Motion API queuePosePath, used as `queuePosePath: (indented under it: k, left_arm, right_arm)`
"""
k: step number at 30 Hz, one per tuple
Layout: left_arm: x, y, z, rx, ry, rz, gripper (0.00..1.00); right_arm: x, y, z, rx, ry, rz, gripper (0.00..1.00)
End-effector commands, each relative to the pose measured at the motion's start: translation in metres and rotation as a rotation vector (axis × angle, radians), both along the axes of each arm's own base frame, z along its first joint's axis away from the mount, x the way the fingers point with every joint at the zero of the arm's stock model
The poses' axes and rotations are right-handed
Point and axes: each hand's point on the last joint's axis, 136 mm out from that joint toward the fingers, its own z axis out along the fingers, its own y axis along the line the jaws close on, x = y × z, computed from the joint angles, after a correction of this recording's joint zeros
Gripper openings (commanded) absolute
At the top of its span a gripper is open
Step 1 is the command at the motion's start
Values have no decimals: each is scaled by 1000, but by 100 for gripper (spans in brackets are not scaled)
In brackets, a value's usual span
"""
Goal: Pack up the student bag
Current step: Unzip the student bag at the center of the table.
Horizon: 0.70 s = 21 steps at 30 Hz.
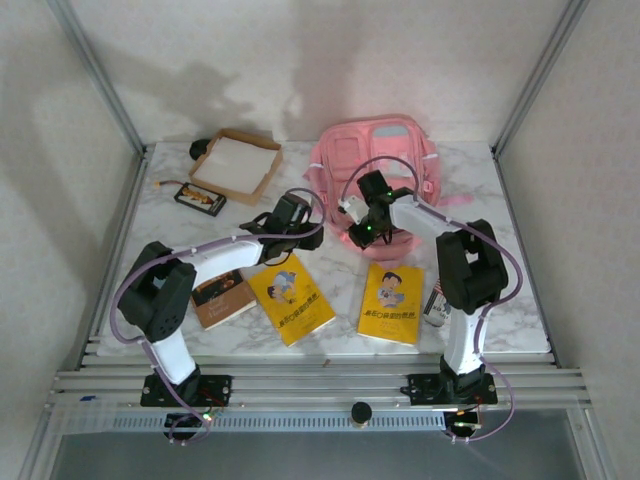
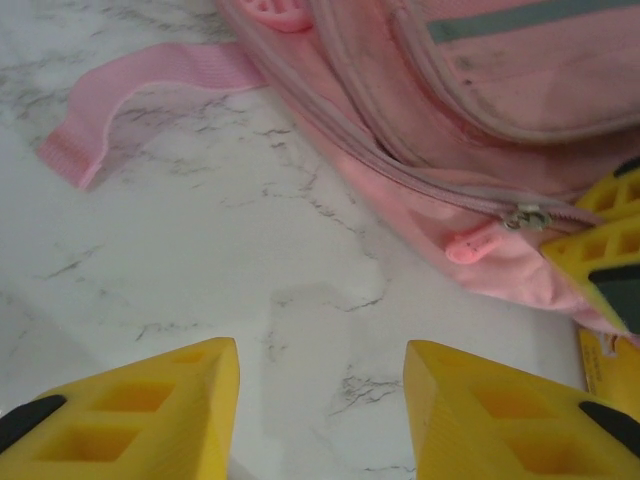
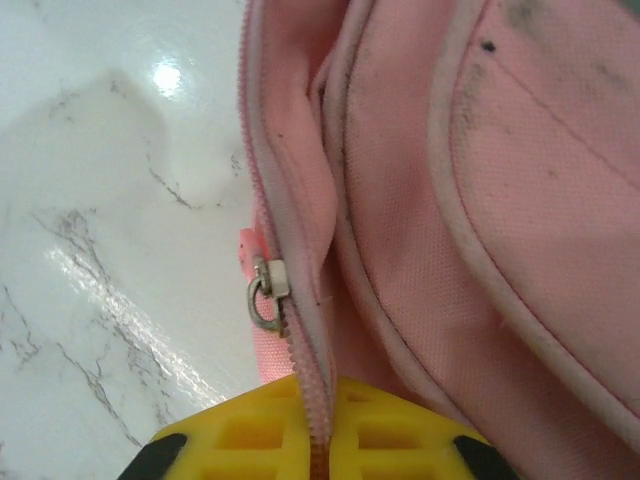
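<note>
The pink student bag [image 1: 385, 165] lies at the back right of the marble tabletop [image 1: 520, 290]. The right end effector [image 3: 318, 440] is clamped on its zipper edge, just beside the zipper slider [image 3: 268, 292]. The left end effector [image 2: 320, 400] hangs with jaws apart over bare marble near the bag's edge. 2 yellow books [image 1: 290, 298] lie nearer the arms.
</note>
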Motion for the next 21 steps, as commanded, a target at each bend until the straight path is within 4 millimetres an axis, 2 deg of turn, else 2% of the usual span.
queuePosePath:
  k: [1,4,13,21]
  left_arm:
    - [8,-22,17,-31,-107,-160,47]
    - [5,-39,29,-80,-190,-276,48]
    - [13,-41,37,-14,-280,-370,46]
    - [5,-55,38,5,-334,-503,40]
  right_arm:
    - [8,12,61,86,-167,94,4]
    - [6,16,78,105,-209,146,0]
    - [1,22,117,174,-274,230,0]
    - [-4,27,137,236,-287,263,0]
